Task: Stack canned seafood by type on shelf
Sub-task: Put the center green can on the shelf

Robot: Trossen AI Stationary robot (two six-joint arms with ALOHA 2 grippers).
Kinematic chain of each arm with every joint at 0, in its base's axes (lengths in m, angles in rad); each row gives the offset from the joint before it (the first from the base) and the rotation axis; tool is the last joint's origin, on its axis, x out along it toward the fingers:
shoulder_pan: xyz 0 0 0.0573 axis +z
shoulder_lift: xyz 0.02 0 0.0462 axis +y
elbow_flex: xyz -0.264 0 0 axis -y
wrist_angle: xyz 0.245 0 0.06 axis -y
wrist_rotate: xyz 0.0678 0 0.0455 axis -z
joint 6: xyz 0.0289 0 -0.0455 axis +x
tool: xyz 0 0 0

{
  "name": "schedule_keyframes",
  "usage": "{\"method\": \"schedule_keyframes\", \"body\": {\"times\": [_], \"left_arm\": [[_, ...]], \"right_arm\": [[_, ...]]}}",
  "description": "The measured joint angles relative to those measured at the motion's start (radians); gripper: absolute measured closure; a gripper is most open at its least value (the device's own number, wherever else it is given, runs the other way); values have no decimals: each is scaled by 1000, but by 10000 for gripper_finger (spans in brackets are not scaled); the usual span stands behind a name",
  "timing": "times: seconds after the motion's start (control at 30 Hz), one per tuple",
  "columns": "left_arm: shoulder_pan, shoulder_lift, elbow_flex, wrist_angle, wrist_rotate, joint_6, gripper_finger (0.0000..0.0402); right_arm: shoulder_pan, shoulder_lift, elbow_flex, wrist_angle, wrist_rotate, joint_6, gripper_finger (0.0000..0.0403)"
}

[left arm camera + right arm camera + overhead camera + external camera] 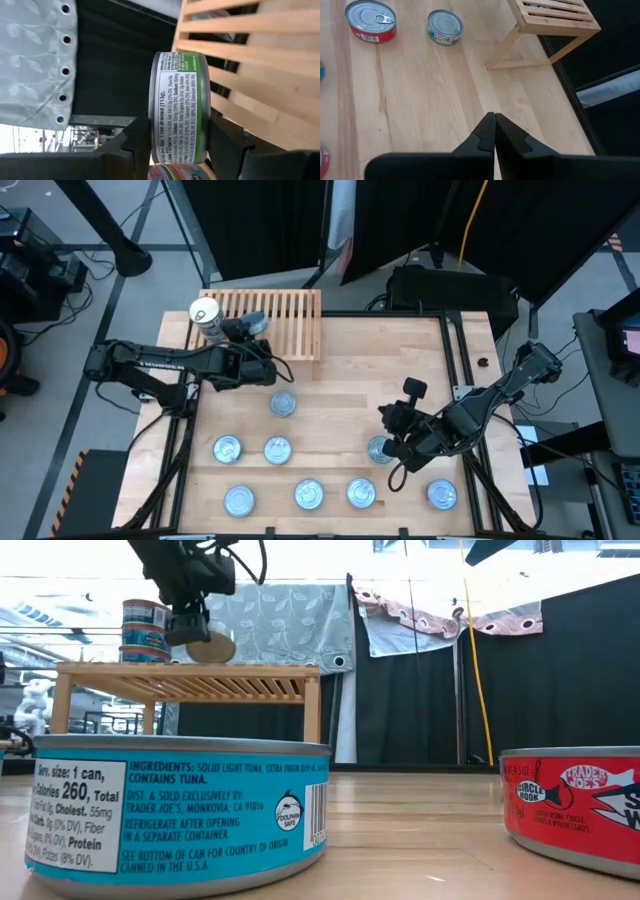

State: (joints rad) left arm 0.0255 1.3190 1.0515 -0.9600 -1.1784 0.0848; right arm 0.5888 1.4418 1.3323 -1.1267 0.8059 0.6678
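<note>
Slatted wooden shelf [268, 320]: one stack of tuna cans [205, 319] is carried. Green-labelled can [179, 107]: clamped in left fingers [142, 137] above it. Right fingers [487, 131]: pressed together over the bench [340, 395].

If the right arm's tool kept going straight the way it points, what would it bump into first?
Probably the bare light wooden tabletop: the shut right tool aims down at it, short of the slatted wooden shelf. Depth is uncertain.

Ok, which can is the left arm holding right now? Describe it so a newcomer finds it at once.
Find the slatted wooden shelf at the table's far edge. Over its left end, beside a short stack of cans, the left pincer grips one can. Unlike the cans lying flat on the table, it is held on edge in the air and has a green-trimmed label.
</note>
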Motion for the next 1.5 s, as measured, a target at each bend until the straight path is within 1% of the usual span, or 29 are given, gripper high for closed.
{"method": "schedule_keyframes", "body": {"times": [0.2,0.57,0.67,0.77,0.93,1.07,1.17,1.5], "left_arm": [[62,0,0,-30,94,-1,244],[119,0,0,-34,110,-1,240],[126,0,0,-35,110,-18,219],[125,0,0,-35,122,-26,186],[125,0,0,-37,200,-27,131],[125,0,0,-71,256,-27,100],[125,0,0,-101,293,-21,89],[125,-51,0,-108,317,8,86]], "right_arm": [[0,0,0,1,0,1,403],[0,0,0,2,0,1,403],[0,0,0,2,0,1,403],[0,0,0,2,0,1,403],[0,0,0,2,0,1,403],[0,0,0,2,0,1,403],[0,0,0,8,1,1,403],[0,0,0,10,1,0,403]]}}
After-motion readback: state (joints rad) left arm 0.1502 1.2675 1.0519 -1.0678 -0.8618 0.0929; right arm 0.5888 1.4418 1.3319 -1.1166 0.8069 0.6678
